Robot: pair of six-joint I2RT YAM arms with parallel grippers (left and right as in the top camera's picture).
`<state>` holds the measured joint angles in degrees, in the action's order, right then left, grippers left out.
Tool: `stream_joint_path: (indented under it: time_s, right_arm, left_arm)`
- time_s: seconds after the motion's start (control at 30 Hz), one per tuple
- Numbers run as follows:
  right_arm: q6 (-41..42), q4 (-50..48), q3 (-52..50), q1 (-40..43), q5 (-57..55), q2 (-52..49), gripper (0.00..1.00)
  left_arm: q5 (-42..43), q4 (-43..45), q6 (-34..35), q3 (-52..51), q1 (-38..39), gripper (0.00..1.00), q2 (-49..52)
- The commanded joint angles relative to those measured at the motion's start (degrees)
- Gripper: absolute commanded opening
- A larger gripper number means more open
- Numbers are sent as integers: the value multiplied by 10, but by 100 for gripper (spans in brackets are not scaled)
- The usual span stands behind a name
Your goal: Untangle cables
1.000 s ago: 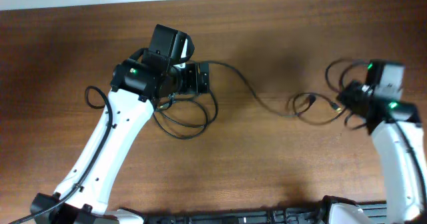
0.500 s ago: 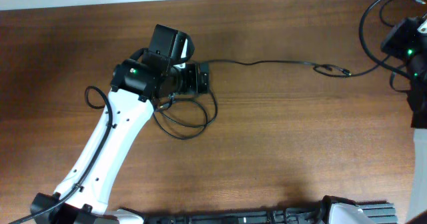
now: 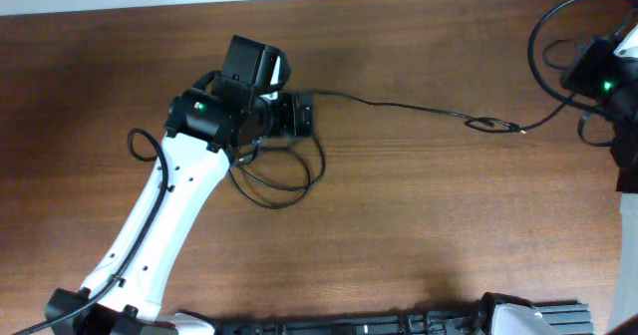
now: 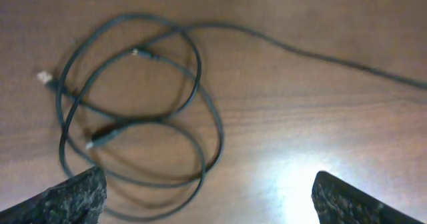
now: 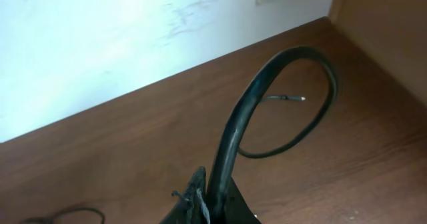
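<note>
Grained brown wood table carries thin black cables in loose loops.

The left arm covered part of the coil of cables in the overhead view. The left gripper, high above the coil, sat mostly under its own wrist housing. From the left wrist only two blurred fingertips showed below the coil, clipped by the frame. One cord ran from the coil off the right edge. Well apart from the coil, the right gripper was a blurred sliver. Whether its closed fingers pinched a cord could not be told.
</note>
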<state>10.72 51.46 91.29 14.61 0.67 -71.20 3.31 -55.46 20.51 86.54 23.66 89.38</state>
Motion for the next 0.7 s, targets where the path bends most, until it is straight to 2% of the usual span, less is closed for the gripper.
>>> stream_joint_path:
  time_s: [0.0,0.1,0.17,0.27,0.4,0.47,0.6,0.67]
  right_arm:
    - [-34,-2,13,5,61,7,4]
    - [-35,-8,13,5,143,7,4]
    - [-35,-11,13,5,203,7,4]
    - [-34,-8,13,5,266,7,4]
    - [-34,-9,13,5,292,7,4]
    - [-34,-9,13,5,292,7,4]
    - [-32,-9,17,5,304,7,4]
    - [-32,-9,26,5,322,7,4]
  left_arm:
    - [36,35,-62,5,7,99,8]
    - [116,71,-212,5,27,99,32]
    - [156,95,-285,5,41,99,53]
    - [165,115,-346,5,56,99,80]
    - [176,115,-489,5,77,99,120]
    - [196,115,-542,5,81,99,125]
    - [254,130,-567,5,82,99,131]
    - [300,133,-608,5,82,99,139]
